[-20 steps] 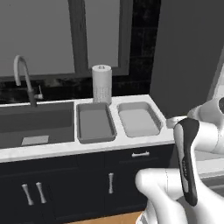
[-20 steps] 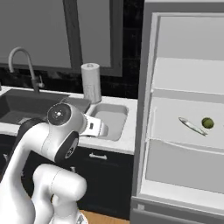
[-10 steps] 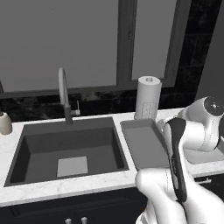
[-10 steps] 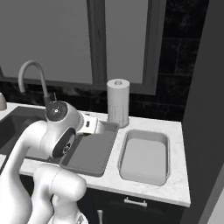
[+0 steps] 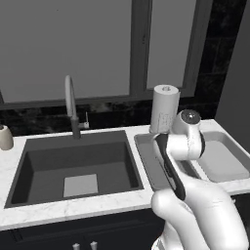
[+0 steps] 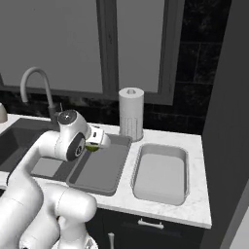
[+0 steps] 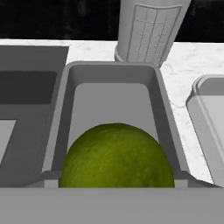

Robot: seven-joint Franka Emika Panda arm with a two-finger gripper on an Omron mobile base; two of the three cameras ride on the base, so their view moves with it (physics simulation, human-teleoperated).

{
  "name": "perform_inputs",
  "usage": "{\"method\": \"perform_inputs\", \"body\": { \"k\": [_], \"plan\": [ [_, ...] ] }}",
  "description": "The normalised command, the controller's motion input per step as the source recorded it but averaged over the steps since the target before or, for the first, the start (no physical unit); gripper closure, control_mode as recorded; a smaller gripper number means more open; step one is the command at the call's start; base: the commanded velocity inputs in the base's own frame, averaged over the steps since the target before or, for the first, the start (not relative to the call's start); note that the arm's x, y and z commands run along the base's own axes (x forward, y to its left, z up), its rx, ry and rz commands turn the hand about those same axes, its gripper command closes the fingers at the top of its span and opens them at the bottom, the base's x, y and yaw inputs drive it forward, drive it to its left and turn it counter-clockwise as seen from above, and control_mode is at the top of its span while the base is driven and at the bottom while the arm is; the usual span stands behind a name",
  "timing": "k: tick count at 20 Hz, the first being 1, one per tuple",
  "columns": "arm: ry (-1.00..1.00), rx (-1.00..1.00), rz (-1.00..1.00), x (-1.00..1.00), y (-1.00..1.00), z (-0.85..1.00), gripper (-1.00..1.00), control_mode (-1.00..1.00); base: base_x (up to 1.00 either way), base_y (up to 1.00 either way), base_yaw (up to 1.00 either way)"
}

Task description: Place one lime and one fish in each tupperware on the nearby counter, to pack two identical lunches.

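Hand view: lime [image 7: 117, 156] filling the pincer [image 6: 96, 141], jaws spread wide around it, poised over the left tupperware [image 6: 100, 166]. Both tubs on the bench [image 6: 195, 204] look bare, right tupperware [image 6: 161, 173] too. Nothing packed yet.

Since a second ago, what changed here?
The base drove in toward the counter, so the fridge left the views and the sink and tubs shifted; the things did not move. The gripper, carrying the lime, came over the left tupperware. Unchanged: both tubs empty, the right tupperware beside it, the paper towel roll behind.
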Motion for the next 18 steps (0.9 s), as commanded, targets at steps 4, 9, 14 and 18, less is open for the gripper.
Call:
{"method": "perform_inputs", "body": {
  "k": [4, 9, 14, 18],
  "plan": [
    [0.15, 0.13, 0.05, 0.62, -0.26, -0.44, 1.0, -1.0, 0.0, 0.0, 0.0],
    [0.03, 0.09, 0.06, 0.32, -0.27, -0.47, 1.0, -1.0, 0.0, 0.0, 0.0],
    [0.0, 0.0, 0.01, 0.45, -0.01, -0.62, 1.0, -1.0, 0.0, 0.0, 0.0],
    [0.0, 0.0, 0.0, 0.42, 0.04, -0.51, 1.0, -1.0, 0.0, 0.0, 0.0]
  ]
}}
